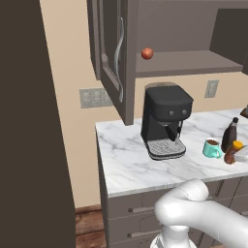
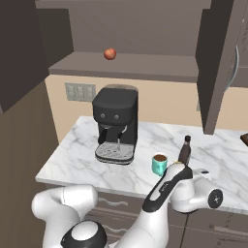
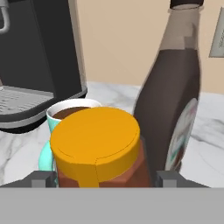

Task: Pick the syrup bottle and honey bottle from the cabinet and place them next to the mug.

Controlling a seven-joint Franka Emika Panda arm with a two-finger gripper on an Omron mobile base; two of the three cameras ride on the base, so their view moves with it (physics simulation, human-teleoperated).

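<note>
In the hand view the honey bottle (image 3: 96, 146), amber with an orange cap, sits between my fingertips (image 3: 41, 178), and my gripper (image 3: 105, 178) is shut on it, each tip against a side. The tall dark syrup bottle (image 3: 175, 96) stands just right of it, and the teal mug (image 3: 65, 116) with its brown inside is just behind on the left. From the left base view the mug (image 1: 211, 148), syrup bottle (image 1: 230, 135) and honey bottle (image 1: 233, 151) cluster on the counter's right, the gripper (image 1: 241, 155) at the frame edge. The cabinet (image 1: 116, 58) door hangs open.
A black coffee machine (image 1: 164, 121) stands mid-counter, left of the mug. A small red ball (image 1: 147, 53) rests on the cabinet shelf. The marble counter (image 1: 126, 164) has free room at its left and front. My white arm (image 2: 164, 193) hides the honey bottle in the right base view.
</note>
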